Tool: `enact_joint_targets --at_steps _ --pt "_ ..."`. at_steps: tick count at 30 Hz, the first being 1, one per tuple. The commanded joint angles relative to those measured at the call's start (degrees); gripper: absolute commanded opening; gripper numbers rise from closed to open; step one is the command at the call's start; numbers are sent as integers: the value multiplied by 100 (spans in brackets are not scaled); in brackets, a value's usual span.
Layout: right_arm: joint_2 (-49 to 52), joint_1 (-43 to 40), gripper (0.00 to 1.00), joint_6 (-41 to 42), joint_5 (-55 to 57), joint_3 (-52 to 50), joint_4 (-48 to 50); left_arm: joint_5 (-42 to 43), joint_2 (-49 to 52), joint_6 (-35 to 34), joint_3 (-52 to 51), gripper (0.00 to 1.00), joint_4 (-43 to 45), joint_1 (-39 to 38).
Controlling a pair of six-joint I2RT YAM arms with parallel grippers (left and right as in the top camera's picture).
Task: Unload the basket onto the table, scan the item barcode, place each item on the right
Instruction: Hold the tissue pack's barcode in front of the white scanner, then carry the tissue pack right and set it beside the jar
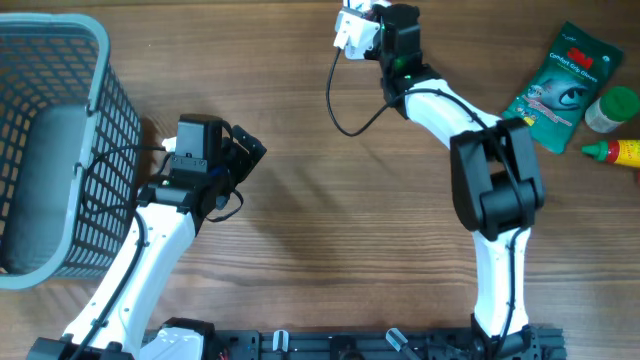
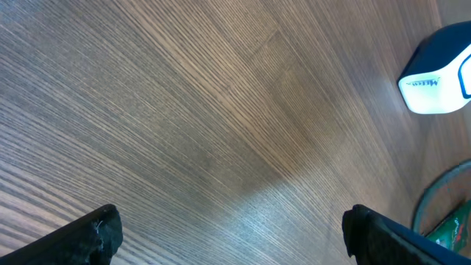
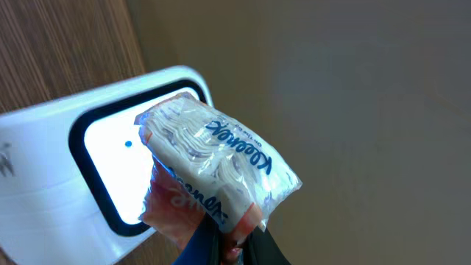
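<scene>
The tissue pack (image 3: pixel 217 173) is pinched at its lower end by the right tool (image 3: pixel 228 246) and held just in front of the scanner (image 3: pixel 110 177) window at the far worktop (image 1: pixel 330 220) edge, presumably so the barcode gets read; the left tool (image 1: pixel 245 150) is spread, empty, parked over bare wood out of the way

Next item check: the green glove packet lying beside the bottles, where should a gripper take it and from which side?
Likely from above, pinching the long edge away from the green-capped bottle: the green glove packet lies flat and tilted, and that bottle crowds its other side.
</scene>
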Motion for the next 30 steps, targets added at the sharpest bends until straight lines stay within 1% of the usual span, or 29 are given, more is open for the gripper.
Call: enact_joint_targets --at_steps 1,8,12,15,20,22,26,29,30 --pt "85 33 4 127 339 282 57 -79 33 74 -39 100 13 37" --pt "70 26 4 822 1207 466 166 -79 33 76 -39 100 13 37" --pt "-98 20 4 1231 1631 592 -85 -79 33 76 -39 100 13 37" --pt "-363 -22 4 1410 1709 592 -573 -79 33 76 -39 100 13 37" --pt "-922 -284 4 2223 1884 592 -1779 -79 33 76 -39 100 13 37" --pt "-1158 -466 4 2739 1882 592 -2350 -79 33 74 -39 100 13 37" --pt "-1644 -1016 4 4343 1878 592 -3720 -79 33 76 -39 100 13 37" --pt "-1875 -1513 4 5873 1878 590 -4754 -79 33 76 -39 100 13 37" --pt "-1899 -1641 4 6210 1878 590 -5010 -76 33 76 -39 100 13 37"
